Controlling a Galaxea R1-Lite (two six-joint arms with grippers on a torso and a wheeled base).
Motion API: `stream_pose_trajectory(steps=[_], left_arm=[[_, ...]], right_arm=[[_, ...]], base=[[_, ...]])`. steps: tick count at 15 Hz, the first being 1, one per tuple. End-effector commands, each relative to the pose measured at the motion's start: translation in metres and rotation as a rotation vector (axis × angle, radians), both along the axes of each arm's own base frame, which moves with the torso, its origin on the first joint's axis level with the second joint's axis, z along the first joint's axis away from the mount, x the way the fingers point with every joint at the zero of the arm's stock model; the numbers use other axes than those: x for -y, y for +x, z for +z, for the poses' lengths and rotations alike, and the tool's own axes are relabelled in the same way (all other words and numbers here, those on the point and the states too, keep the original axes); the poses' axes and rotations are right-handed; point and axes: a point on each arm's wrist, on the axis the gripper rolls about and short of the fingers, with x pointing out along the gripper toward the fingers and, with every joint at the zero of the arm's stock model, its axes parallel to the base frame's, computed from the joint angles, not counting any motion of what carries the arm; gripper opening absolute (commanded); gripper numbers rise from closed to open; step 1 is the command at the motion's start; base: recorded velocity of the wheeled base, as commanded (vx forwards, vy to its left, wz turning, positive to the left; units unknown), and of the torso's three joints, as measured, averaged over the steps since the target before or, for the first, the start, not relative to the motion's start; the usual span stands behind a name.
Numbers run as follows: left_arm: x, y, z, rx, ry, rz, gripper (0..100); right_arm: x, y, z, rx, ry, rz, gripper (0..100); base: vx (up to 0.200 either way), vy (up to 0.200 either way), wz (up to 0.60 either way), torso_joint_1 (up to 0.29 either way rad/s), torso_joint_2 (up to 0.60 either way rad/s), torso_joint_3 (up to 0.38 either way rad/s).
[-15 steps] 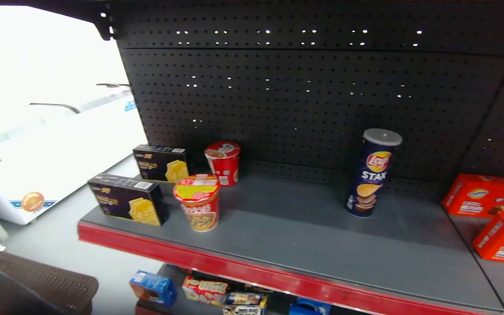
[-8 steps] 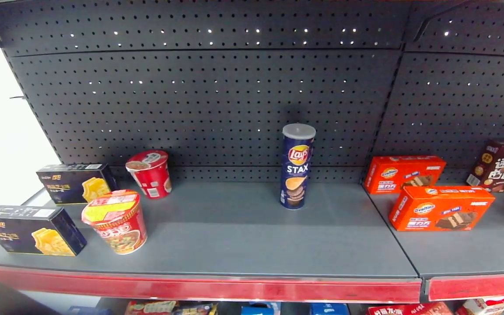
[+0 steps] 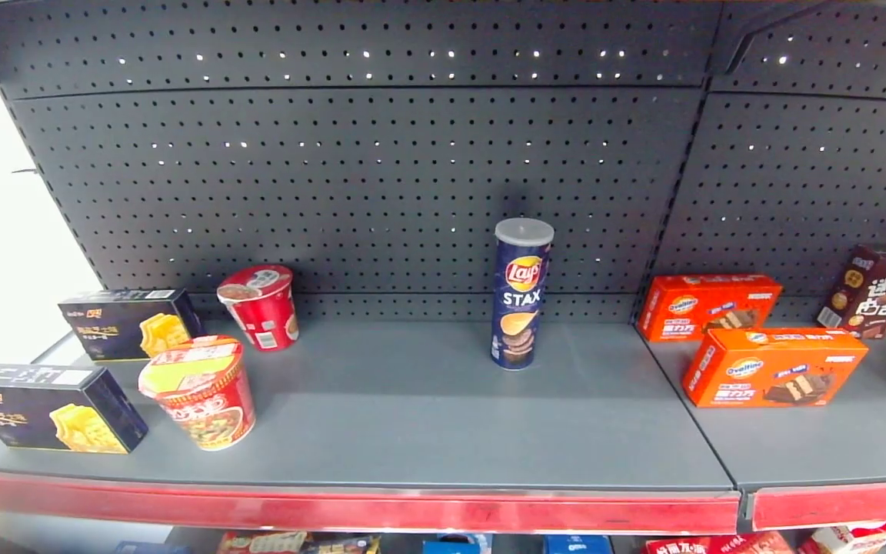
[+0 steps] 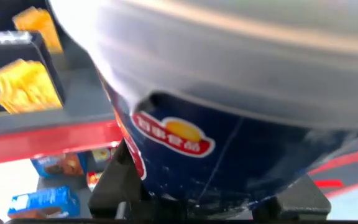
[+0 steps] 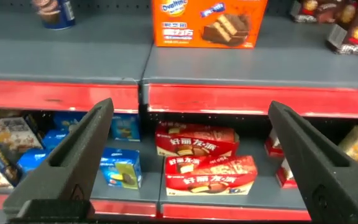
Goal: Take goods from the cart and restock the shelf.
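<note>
A dark blue chip can with a clear lid [image 4: 229, 93] sits very close in the left wrist view, and my left gripper [image 4: 210, 202] is shut on its lower body. On the grey shelf [image 3: 428, 415] stands another blue chip can [image 3: 522, 296], upright near the pegboard. My right gripper [image 5: 190, 107] is open with nothing between its fingers, level with the shelf's red front edge [image 5: 229, 99], below an orange cake box [image 5: 209, 22].
On the shelf's left stand two red noodle cups [image 3: 199, 392] [image 3: 260, 306] and two dark boxes [image 3: 47, 406] [image 3: 126, 323]. Orange boxes [image 3: 774, 365] and a brown box [image 3: 874, 292] fill the right bay. Bare shelf lies around the chip can. Lower shelf holds red boxes [image 5: 197, 155].
The head camera has swung to the right, bringing the shelf square into view and the right bay into sight; the goods on the shelf have not moved.
</note>
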Motion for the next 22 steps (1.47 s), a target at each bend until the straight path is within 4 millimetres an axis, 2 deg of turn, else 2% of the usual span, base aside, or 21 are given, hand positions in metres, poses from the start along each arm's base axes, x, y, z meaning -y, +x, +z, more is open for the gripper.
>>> stream_pose_trajectory(steps=[1,2,3,5,6,7,10,12,17,20,21,22], left_arm=[[-0.002,-0.010,0.024,0.075,-0.005,0.013,0],[-0.002,-0.009,0.027,0.070,0.000,0.013,0],[-0.001,-0.007,0.025,0.057,0.022,0.015,0],[-0.001,-0.005,0.019,0.038,0.039,0.052,0],[-0.001,-0.003,0.007,0.001,0.045,0.053,0],[-0.001,-0.003,0.003,-0.011,0.046,0.056,0],[-0.001,-0.003,0.002,-0.016,0.046,0.055,0],[-0.001,-0.003,0.005,-0.009,0.044,0.063,0],[-0.001,-0.003,-0.003,-0.041,0.007,0.066,0],[-0.001,-0.002,-0.005,-0.051,0.002,0.065,0],[-0.001,-0.002,-0.004,-0.049,0.000,0.064,0],[-0.001,-0.003,-0.004,-0.048,-0.002,0.064,0]], right_arm=[[-0.003,-0.005,0.086,0.058,0.003,0.214,100],[-0.004,0.016,0.097,-0.079,0.019,0.227,100],[-0.005,0.021,0.103,-0.073,-0.001,0.253,100],[-0.006,0.039,0.101,-0.117,-0.057,0.306,100],[-0.007,0.057,0.109,-0.147,-0.054,0.268,100],[-0.007,0.065,0.117,-0.160,-0.062,0.223,100],[-0.010,0.089,0.120,-0.236,-0.063,0.238,100],[-0.013,0.100,0.125,-0.206,-0.062,0.282,100],[-0.024,0.140,0.134,-0.161,-0.067,0.355,100],[-0.029,0.167,0.130,-0.119,-0.057,0.404,100],[-0.030,0.184,0.125,-0.140,-0.056,0.414,100],[-0.031,0.192,0.122,-0.158,-0.055,0.412,100]], base=[[0.000,0.000,0.00,0.000,0.00,0.000],[0.000,0.000,0.00,0.000,0.00,0.000],[0.000,0.000,0.00,0.000,0.00,0.000],[0.000,0.000,0.00,0.000,0.00,0.000],[0.000,0.000,0.00,0.000,0.00,0.000],[0.000,0.000,0.00,0.000,0.00,0.000],[0.000,0.000,0.20,0.001,0.00,0.001],[0.000,0.000,0.60,-0.056,0.12,0.088],[0.000,0.000,0.00,-0.016,0.06,0.028],[0.000,0.000,0.00,0.000,0.00,0.000],[0.000,0.000,0.00,0.000,0.00,0.000],[0.000,0.000,0.00,0.000,0.00,0.000]])
